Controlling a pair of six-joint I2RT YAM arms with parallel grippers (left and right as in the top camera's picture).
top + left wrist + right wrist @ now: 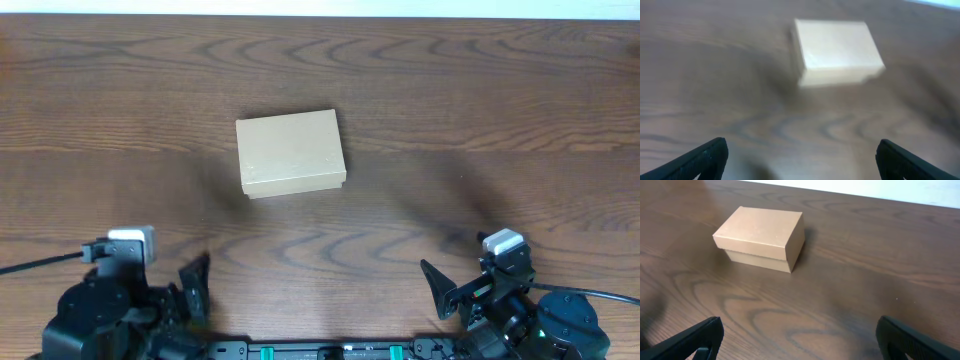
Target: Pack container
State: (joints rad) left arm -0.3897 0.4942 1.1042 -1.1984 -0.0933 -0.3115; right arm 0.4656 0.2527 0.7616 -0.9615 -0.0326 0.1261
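The container [290, 152] is a small tan cardboard box with its lid shut, lying flat on the wooden table a little left of centre. It also shows in the left wrist view [836, 50], blurred, and in the right wrist view [761, 236]. My left gripper [800, 160] is open and empty near the front left edge, well short of the box. My right gripper [801, 337] is open and empty near the front right edge, also apart from the box. Both arms show in the overhead view, left [190, 290] and right [445, 290].
The dark wood-grain table [480, 120] stretches around the box. A pale strip [320, 6] runs along the far edge of the table. Cables trail off from both wrist cameras at the front corners.
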